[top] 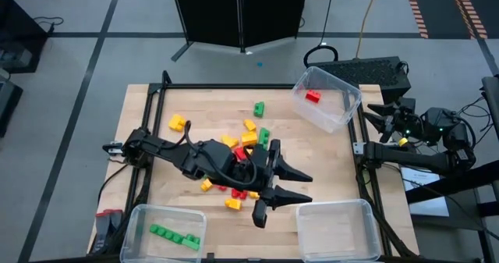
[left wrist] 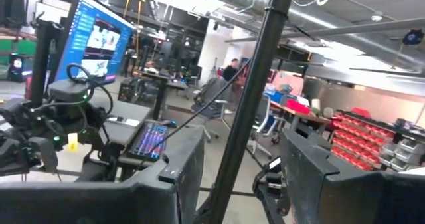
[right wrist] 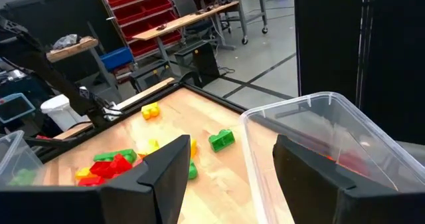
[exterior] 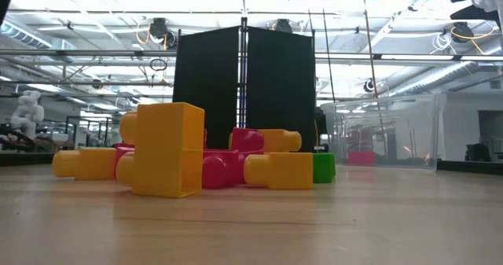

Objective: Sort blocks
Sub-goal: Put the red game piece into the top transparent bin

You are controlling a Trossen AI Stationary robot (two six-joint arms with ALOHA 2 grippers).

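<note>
Red, yellow and green blocks lie in a loose pile (top: 242, 150) mid-table, seen close up in the low view with a large yellow block (exterior: 165, 149) in front. Single blocks rest apart on the wood: one yellow (top: 178, 122), one green (top: 258, 108). My left gripper (top: 309, 186) hangs open above the table, just right of the pile, pointing at the table's right edge; nothing shows between its fingers (left wrist: 242, 154). My right gripper (top: 374, 117) waits open beyond the table's right edge, facing the far right bin (right wrist: 232, 151).
Three clear bins stand on the table. The far right bin (top: 347, 99) holds a red block (top: 313, 97). The near left one (top: 136, 224) holds green blocks (top: 175, 236). Nothing shows in the near right bin (top: 370, 216). Bare wood lies along the far edge.
</note>
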